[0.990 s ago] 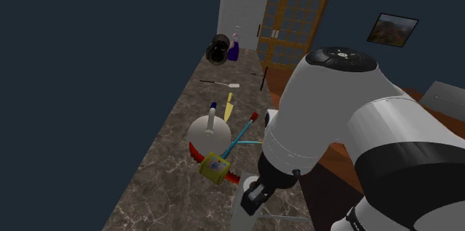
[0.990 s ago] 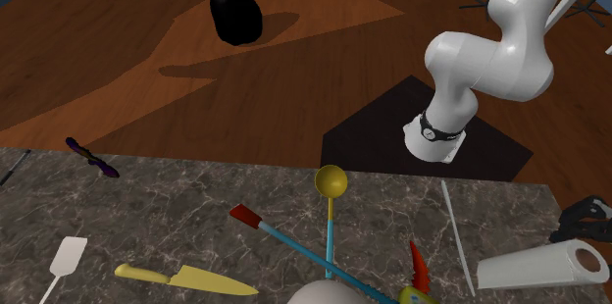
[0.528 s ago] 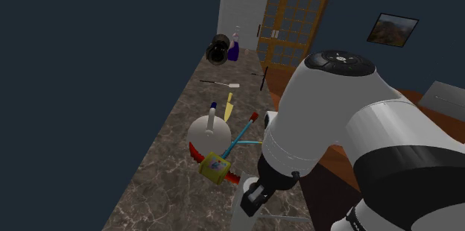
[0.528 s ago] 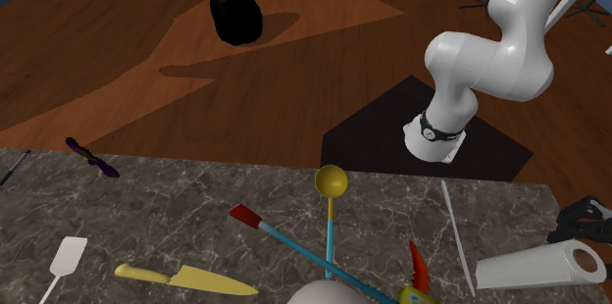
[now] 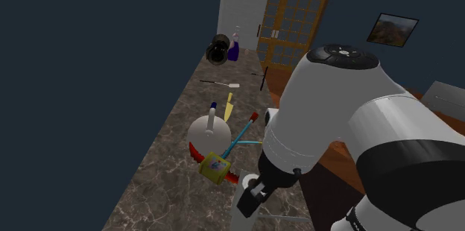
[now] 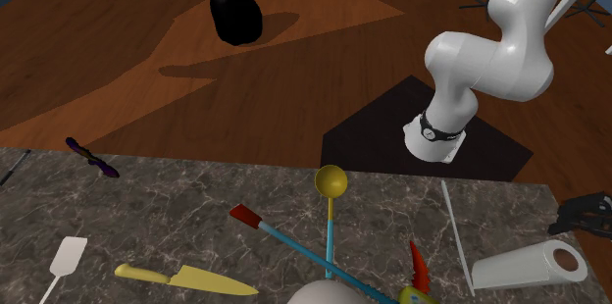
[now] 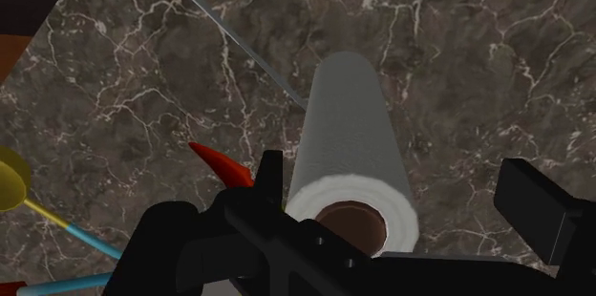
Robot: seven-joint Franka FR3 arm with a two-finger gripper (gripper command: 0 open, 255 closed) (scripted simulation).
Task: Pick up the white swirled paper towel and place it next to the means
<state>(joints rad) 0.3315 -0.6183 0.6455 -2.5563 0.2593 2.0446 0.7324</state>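
The white paper towel roll (image 6: 530,266) lies on its side on the dark marble counter (image 6: 177,214), its brown core facing the second exterior view's right. Just above that end hangs my black gripper (image 6: 586,214). In the wrist view my gripper (image 7: 395,168) is open, and the roll (image 7: 349,122) lies lengthwise between the fingers (image 7: 270,175), nearer one finger and clear of the other. From the shoulder camera the gripper (image 5: 253,196) sits over the roll (image 5: 242,220) at the counter's near end. A cluster with a yellow box (image 5: 215,166), a red pointed piece (image 7: 218,165) and a white dome (image 5: 207,129) lies just beside the roll.
A blue stick with a red tip (image 6: 284,238), a yellow ladle (image 6: 331,182), a yellow knife (image 6: 186,278), a white spatula (image 6: 67,258) and a thin pale rod (image 6: 453,222) lie on the counter. A black bag (image 6: 235,13) sits on the wooden floor beyond the counter edge.
The fingers have opened and let go of the roll. The roll has settled a little toward the second exterior view's left, and the gripper has risen slightly off it.
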